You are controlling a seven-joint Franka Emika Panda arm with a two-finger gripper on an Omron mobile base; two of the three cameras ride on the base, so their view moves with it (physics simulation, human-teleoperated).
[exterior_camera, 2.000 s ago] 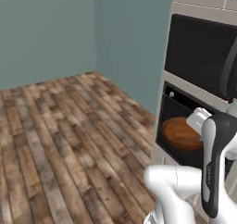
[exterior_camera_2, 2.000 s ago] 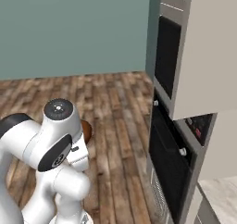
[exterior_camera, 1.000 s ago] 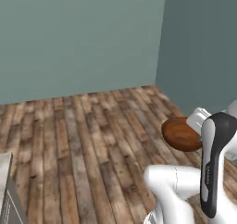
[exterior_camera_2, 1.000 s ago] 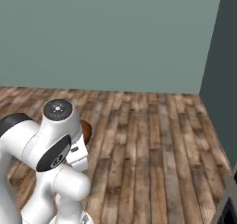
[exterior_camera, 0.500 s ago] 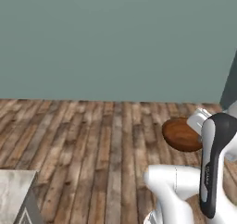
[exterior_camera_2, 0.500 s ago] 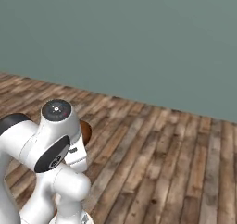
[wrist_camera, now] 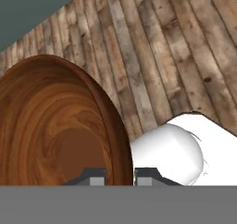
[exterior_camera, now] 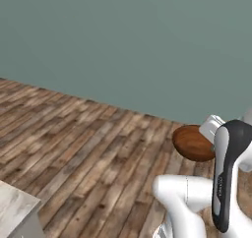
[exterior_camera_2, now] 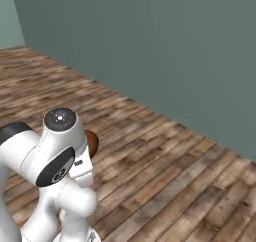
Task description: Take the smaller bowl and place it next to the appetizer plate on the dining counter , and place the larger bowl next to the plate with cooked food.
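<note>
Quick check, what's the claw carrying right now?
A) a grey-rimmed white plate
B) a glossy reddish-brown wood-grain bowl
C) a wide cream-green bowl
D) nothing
B: in the hand view the claw has one finger on each side of the rim of the glossy reddish-brown wood-grain bowl, which also shows up off the plank floor by the arm in the left base view.

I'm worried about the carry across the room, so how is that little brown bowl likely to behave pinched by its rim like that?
The smaller bowl looks rigid and wood-like, so it probably won't flex. Its glossy surface could be slippery, and the gripper holds just one edge of the rim, so it may pivot or slip if jolted.
</note>
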